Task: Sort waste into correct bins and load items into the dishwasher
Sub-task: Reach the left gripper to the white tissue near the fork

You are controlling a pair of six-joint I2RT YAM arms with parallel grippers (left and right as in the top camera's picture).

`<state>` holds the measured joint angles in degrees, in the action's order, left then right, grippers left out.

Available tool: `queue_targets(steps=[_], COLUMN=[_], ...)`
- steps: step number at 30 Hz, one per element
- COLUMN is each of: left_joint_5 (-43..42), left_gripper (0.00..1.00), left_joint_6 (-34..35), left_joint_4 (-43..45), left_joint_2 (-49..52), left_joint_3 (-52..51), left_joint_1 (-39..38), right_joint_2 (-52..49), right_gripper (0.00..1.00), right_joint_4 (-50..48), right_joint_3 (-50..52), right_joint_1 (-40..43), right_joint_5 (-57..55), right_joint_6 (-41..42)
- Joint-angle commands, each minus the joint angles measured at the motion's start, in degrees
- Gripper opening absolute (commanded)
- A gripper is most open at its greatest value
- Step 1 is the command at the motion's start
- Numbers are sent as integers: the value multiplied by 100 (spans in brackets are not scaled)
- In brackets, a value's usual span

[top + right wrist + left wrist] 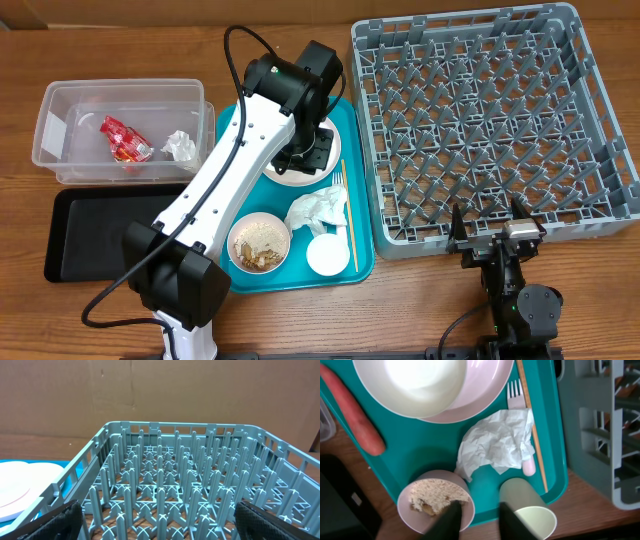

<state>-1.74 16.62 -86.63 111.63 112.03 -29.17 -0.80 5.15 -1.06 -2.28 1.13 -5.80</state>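
A crumpled white napkin (pixel 497 445) lies on the teal tray (pixel 420 452) just ahead of the left gripper (pixel 477 522), jaws narrowly parted, empty

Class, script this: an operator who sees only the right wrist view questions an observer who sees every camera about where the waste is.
Operator: I see only the grey rack and white dishes on a tray at the left edge. What is in the clear tub?
Observer: A red wrapper and a crumpled napkin lie in the clear tub.
Operator: Is any waste not yet sorted?
Observer: Yes, an orange carrot lies on the teal tray, beside the white plate.
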Motion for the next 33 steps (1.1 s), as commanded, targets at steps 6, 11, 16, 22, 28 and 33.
queue_targets(steps=[6, 11, 16, 22, 28, 33], left_joint_5=[22, 22, 20, 22, -2, -245], left_gripper=[66, 66, 67, 67, 69, 73], left_joint_6=[13, 424, 431, 483, 713, 745], left_joint_4=[87, -87, -68, 149, 745, 1211], left_joint_2=[-37, -37, -37, -37, -37, -37], left_joint_3=[-24, -57, -271, -870, -1591, -2079], left_joint_1=[-11, -52, -90, -92, -92, -92], right_joint_2=[50, 50, 50, 50, 50, 50], right_gripper=[100, 100, 100, 100, 100, 100], right_joint_4=[-35, -35, -35, -35, -35, -35], right_joint_3=[61, 61, 61, 61, 61, 61], right_joint_1=[15, 15, 15, 15, 15, 15], right_joint_5=[4, 4, 4, 4, 4, 4], right_joint_6=[-2, -2, -2, -2, -2, -2])
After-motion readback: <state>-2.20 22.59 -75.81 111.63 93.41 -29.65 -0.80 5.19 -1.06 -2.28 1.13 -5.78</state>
